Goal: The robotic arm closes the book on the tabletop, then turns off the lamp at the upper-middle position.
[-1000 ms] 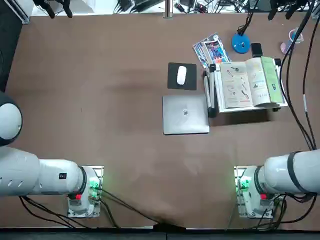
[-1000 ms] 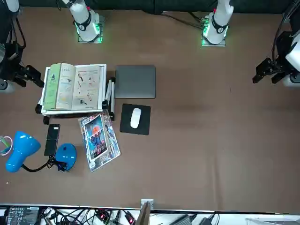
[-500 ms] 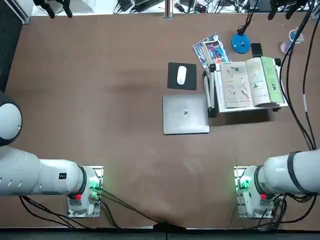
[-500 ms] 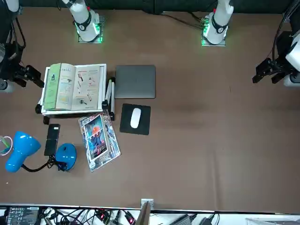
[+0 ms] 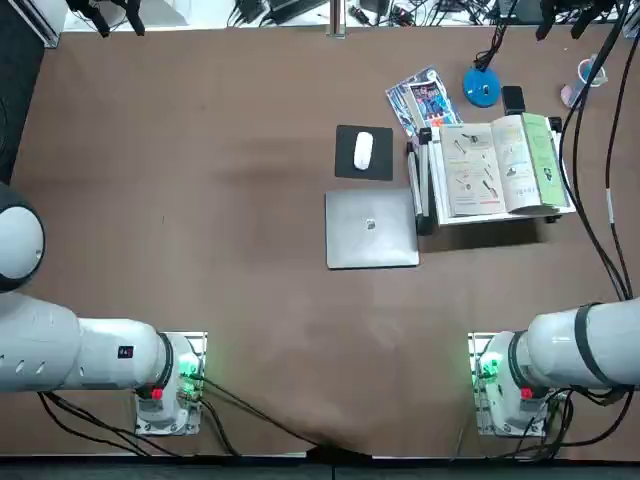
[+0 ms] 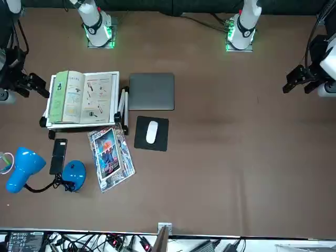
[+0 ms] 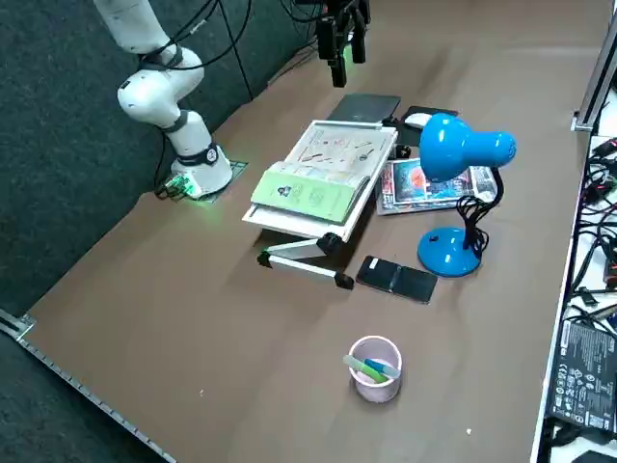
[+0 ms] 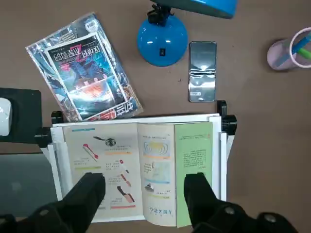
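Seemingly a robotics lab, arm bases (image 5: 492, 385) bolted down, exposed cabling (image 6: 79, 242)

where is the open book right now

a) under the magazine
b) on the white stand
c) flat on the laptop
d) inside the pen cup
b, the open book lies on the white stand, with the right gripper above it, fingers apart.

Lamp head (image 8: 214, 7), right gripper (image 8: 145, 179) partly cut off by right wrist view's edges.
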`<action>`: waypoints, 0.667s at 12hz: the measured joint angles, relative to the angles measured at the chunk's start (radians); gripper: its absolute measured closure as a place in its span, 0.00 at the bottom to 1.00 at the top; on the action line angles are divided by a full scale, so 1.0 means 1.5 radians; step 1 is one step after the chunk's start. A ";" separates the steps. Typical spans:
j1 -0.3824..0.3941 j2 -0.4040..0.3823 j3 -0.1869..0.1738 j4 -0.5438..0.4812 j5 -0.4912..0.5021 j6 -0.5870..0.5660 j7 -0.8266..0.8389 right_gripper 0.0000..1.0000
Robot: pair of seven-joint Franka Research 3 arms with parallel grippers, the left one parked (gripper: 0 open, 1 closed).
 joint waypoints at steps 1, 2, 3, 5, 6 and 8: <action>0.000 0.000 0.000 0.000 0.000 0.000 0.000 0.00; 0.000 0.000 0.000 0.000 0.000 0.000 0.000 0.00; 0.000 0.000 0.000 0.000 0.000 0.000 0.000 0.00; -0.001 0.000 0.000 0.000 0.000 -0.001 0.000 0.00; -0.001 0.000 0.000 0.000 0.000 -0.001 0.000 0.00; -0.001 0.001 0.000 0.000 0.000 -0.001 0.000 0.00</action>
